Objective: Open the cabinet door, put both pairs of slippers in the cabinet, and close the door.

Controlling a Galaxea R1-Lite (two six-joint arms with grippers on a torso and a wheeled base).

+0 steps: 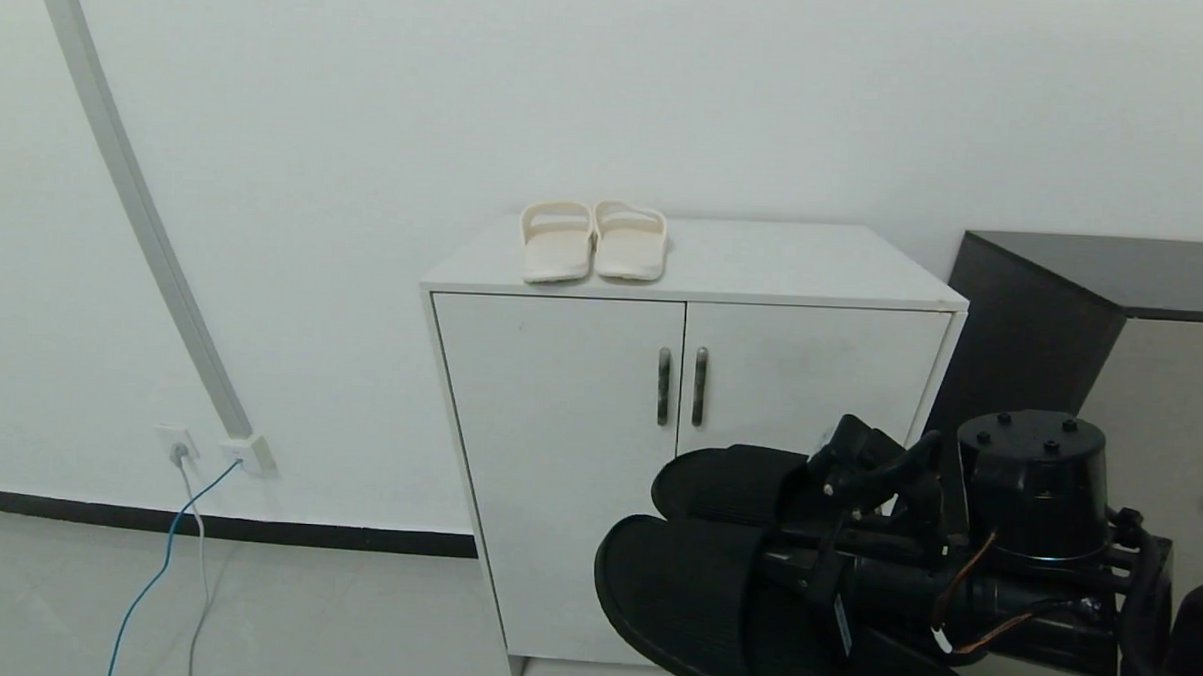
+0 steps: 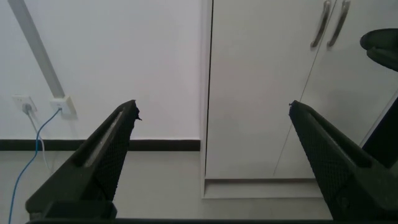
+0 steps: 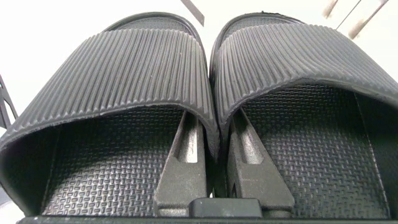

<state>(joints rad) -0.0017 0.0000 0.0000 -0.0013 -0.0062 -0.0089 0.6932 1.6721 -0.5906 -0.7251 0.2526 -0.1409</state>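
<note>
A grey conduit (image 1: 136, 202) is slanting down the white wall (image 1: 369, 120) at far left, ending by two sockets (image 1: 178, 441) just above the dark skirting, and a blue cable (image 1: 153, 575) is trailing from there down to the floor (image 1: 332, 609). The left gripper (image 2: 212, 106) is hanging low with its jaws spread wide and nothing between them, facing the cabinet's lower left corner and the wall beside it. The cabinet (image 1: 784, 264), white, is standing against the wall with both doors closed: the left door (image 1: 557, 457) and right door (image 1: 811, 355) are meeting in the middle, where two upright handles (image 1: 663, 385) are sitting side by side. The cream slippers (image 1: 592, 241) are lying as a pair on the cabinet's top, left of its middle, touching each other with straps toward the wall. The black slippers (image 1: 714, 542) are hanging clear of the floor before the lower part of the right door, side by side, in the right gripper (image 3: 214, 124). Its jaws are pinching narrowly on the two adjoining inner walls, with one of its fingers (image 3: 183, 168) lying inside each slipper under the ribbed strap. A dark cabinet (image 1: 1063, 294) is standing just right of the white one.
</note>
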